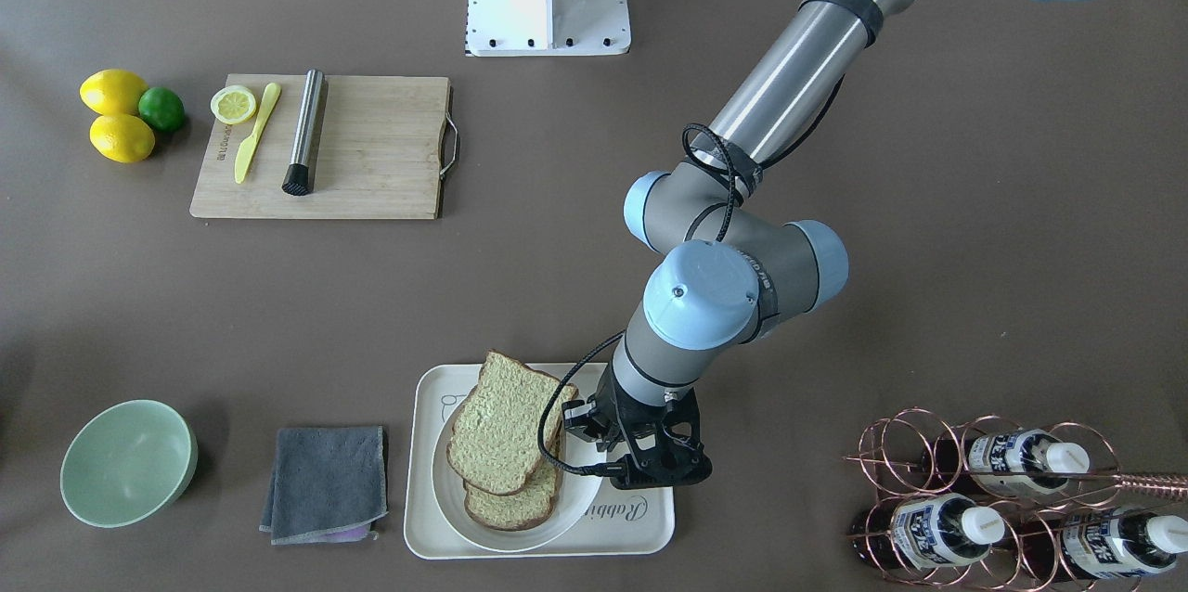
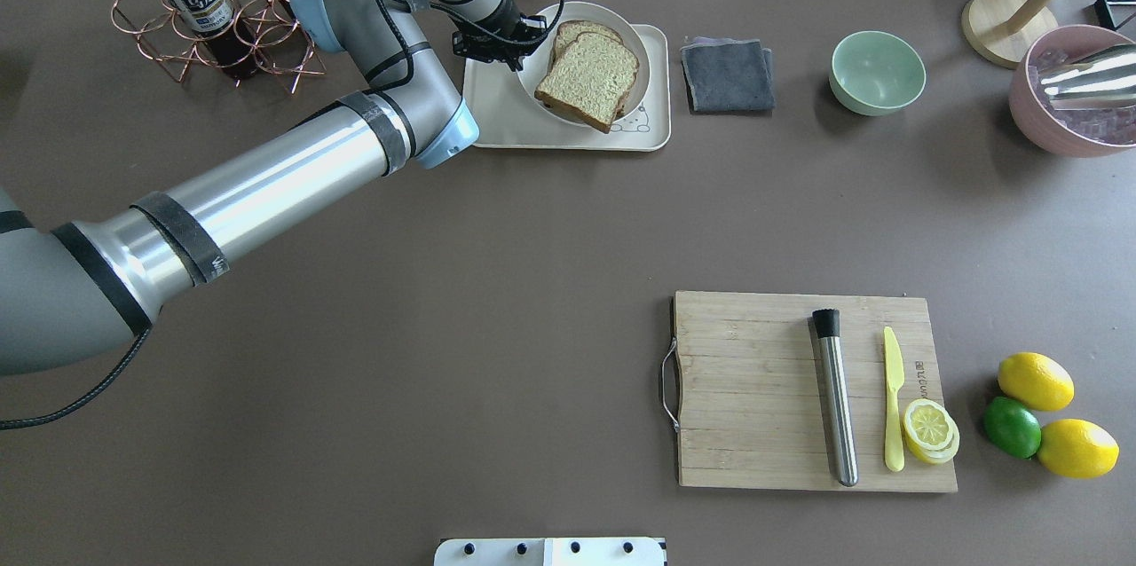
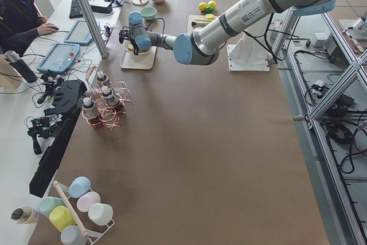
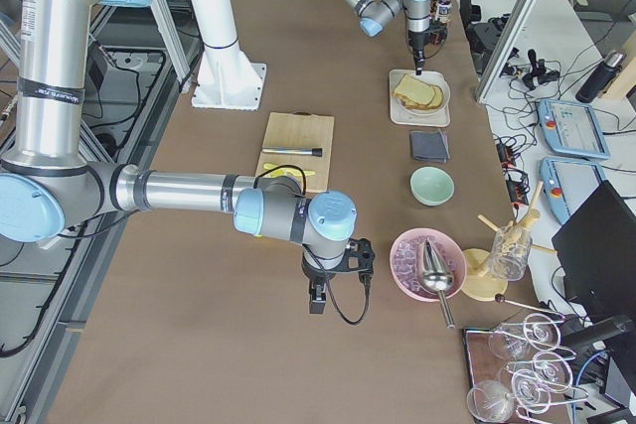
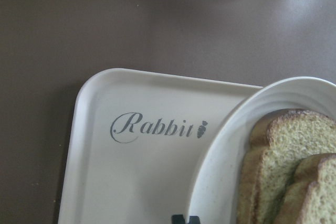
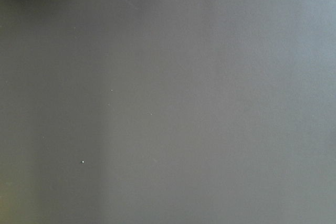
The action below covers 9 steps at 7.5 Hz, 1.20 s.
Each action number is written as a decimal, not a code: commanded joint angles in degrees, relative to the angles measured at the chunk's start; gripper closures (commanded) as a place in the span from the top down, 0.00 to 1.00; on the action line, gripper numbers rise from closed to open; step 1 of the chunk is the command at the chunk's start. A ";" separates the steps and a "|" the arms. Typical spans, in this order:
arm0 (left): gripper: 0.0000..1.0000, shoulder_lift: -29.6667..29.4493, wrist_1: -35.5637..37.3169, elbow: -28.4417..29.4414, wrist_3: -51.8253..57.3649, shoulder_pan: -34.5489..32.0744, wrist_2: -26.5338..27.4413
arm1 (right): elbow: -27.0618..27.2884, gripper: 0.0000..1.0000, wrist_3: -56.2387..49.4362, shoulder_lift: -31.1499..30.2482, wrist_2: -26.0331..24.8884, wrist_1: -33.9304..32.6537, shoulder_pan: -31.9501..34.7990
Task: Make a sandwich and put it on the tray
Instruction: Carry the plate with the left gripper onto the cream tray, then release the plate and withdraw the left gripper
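Observation:
The sandwich [image 1: 506, 425] is two speckled brown-crusted bread slices, stacked and offset, on a round white plate [image 1: 445, 499]. No egg shows between them. The plate stands on the cream tray [image 1: 640, 527] with the "Rabbit" script [image 5: 157, 128]. My left gripper [image 1: 650, 471] is low over the tray at the plate's edge, beside the bread. In the left wrist view its dark fingertips [image 5: 178, 219] sit close together on the plate's rim [image 5: 220, 171]. My right gripper [image 4: 318, 300] shows only in the exterior right view, low over bare table; I cannot tell its state.
A copper bottle rack [image 2: 213, 16] stands close beside my left arm. A grey cloth [image 2: 726, 74] and a green bowl [image 2: 877, 71] lie beyond the tray. A wooden cutting board [image 2: 754, 389] holds a muddler, a yellow knife and a lemon half. Lemons and a lime [image 2: 1012, 426] lie beside it.

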 commanded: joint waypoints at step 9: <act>0.98 28.48 12.09 -44.58 1.67 -0.39 -2.57 | -2.07 1.00 -0.18 -0.05 -0.05 1.49 0.02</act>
